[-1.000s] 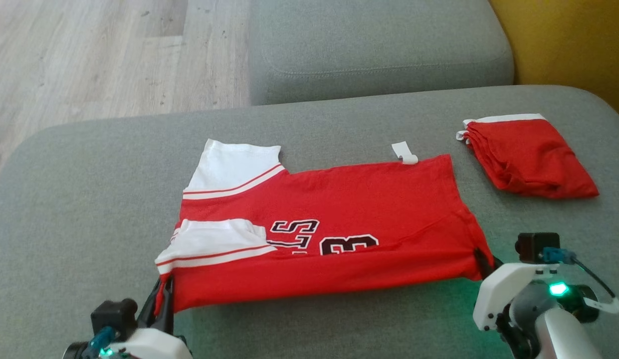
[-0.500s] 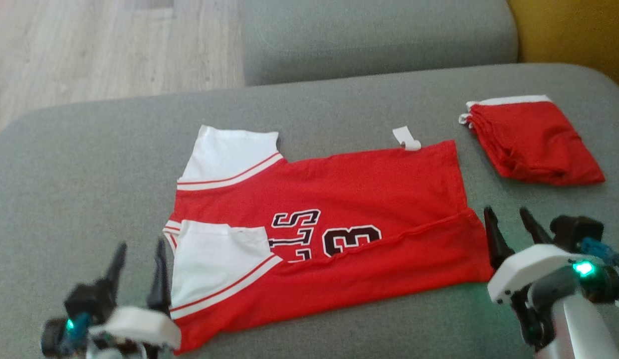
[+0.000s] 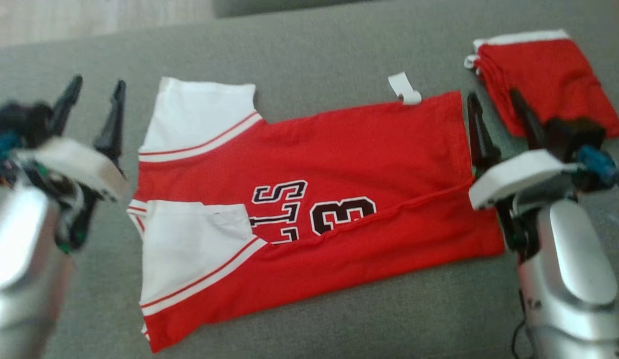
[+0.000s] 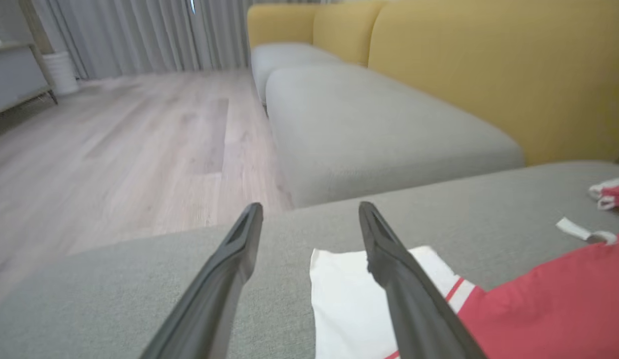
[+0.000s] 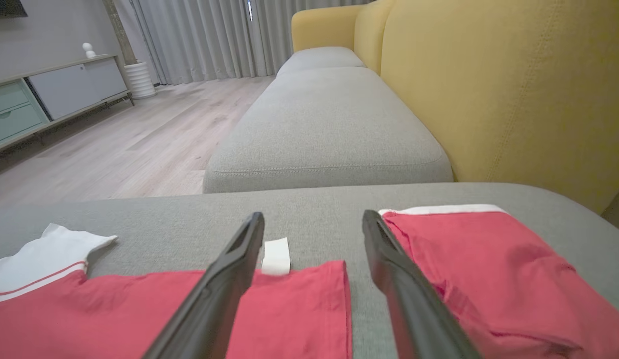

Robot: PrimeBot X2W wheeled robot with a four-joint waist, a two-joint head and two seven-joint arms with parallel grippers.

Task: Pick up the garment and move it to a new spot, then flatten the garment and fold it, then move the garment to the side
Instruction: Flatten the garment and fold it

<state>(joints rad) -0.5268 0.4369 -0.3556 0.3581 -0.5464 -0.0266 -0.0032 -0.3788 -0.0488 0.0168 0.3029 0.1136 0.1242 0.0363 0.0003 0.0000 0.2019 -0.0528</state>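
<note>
The garment (image 3: 339, 164), a red jersey with white sleeves and black lettering, lies spread on the grey cushion (image 3: 309, 55), its near long edge folded up over the lettering. My left gripper (image 3: 95, 92) hovers open just left of the upper white sleeve (image 4: 349, 294), empty. My right gripper (image 3: 494, 99) stands open at the jersey's right edge (image 5: 299, 309), between it and a second red piece, holding nothing. A white tag (image 3: 404, 89) sticks out of the jersey's far edge (image 5: 276, 257).
A folded red garment with white trim (image 3: 548, 77) lies at the far right of the cushion (image 5: 494, 264). Beyond are another grey seat cushion (image 5: 329, 129), the yellow sofa back (image 5: 514, 85) and wooden floor (image 4: 114, 149).
Both grippers let go of the jersey's near edge, opened and moved up along its two ends. The near edge now lies folded over. The head camera tilted down, shifting the whole picture.
</note>
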